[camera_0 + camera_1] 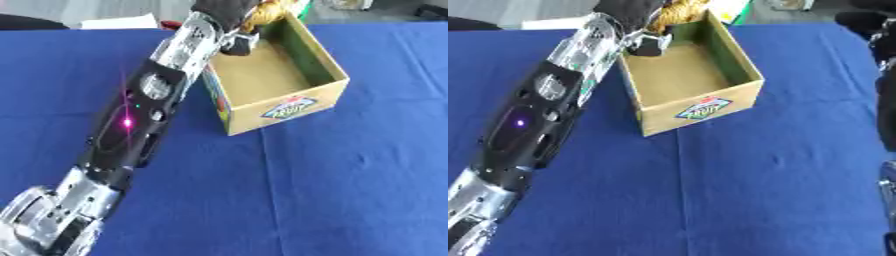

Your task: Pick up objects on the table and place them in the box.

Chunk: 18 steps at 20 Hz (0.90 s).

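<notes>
An open cardboard box [289, 106] with a colourful label on its front wall stands on the blue cloth, right of centre at the back. My left arm runs from the lower left up to the box's far left corner. There my left hand [226, 14] is curled round a yellow-brown object [268, 12], held just above the box's far rim. Dark fingers [241, 44] hang down inside the box by its left wall. What shows of the box floor is bare. A black part of my right arm or hand [885, 100] shows at the right edge only.
The blue tablecloth [350, 175] spreads wide in front of and to the right of the box. A white sheet [118, 22] lies beyond the table's far edge at the upper left. Something green [304, 6] shows behind the box.
</notes>
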Available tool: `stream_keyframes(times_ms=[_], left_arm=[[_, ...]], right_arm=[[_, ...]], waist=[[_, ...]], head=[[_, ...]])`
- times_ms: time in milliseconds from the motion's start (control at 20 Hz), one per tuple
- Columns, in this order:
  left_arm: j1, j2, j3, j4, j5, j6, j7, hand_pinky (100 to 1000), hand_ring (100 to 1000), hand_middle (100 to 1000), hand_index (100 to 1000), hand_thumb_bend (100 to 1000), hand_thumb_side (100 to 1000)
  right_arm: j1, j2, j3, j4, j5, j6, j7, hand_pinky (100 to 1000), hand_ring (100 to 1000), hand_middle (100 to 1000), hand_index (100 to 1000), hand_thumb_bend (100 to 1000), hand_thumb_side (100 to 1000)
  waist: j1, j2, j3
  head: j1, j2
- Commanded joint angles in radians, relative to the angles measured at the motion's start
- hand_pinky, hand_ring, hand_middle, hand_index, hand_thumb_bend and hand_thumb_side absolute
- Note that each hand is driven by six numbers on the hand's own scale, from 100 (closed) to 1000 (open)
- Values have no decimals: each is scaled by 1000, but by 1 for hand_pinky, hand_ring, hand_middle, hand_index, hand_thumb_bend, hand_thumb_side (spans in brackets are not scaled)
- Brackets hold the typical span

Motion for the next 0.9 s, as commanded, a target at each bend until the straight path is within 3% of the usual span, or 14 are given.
stream_keyframes(times_ms=[50,250,650,800,900], left_arm=[[-16,-6,-4,16,-22,-29,-41,319,472,406,513,100,357],[-15,-18,0,43,-7,-68,-125,334,487,424,522,100,369],[-10,-31,15,111,30,-121,-194,406,537,466,577,100,338],[-7,-27,12,105,59,-117,-197,446,573,503,647,100,379],[-5,-24,8,104,54,-110,-194,508,651,587,717,100,443]], right_arm=[[-10,-5,0,-20,-7,-2,4,869,732,715,863,100,805],[-12,-2,4,-20,-10,-1,7,869,732,715,863,100,802],[-13,3,6,-20,-13,-1,9,870,733,715,864,100,796],[-13,2,6,-20,-13,-1,8,870,733,715,863,100,795],[-11,3,6,-20,-13,0,9,870,733,715,863,100,794]], waist=[[-4,-20,-5],[-1,-17,-14],[3,-6,-29],[2,-5,-30],[1,-6,-30]], head=[[0,-10],[7,-11],[10,-12],[7,-11],[6,-8]])
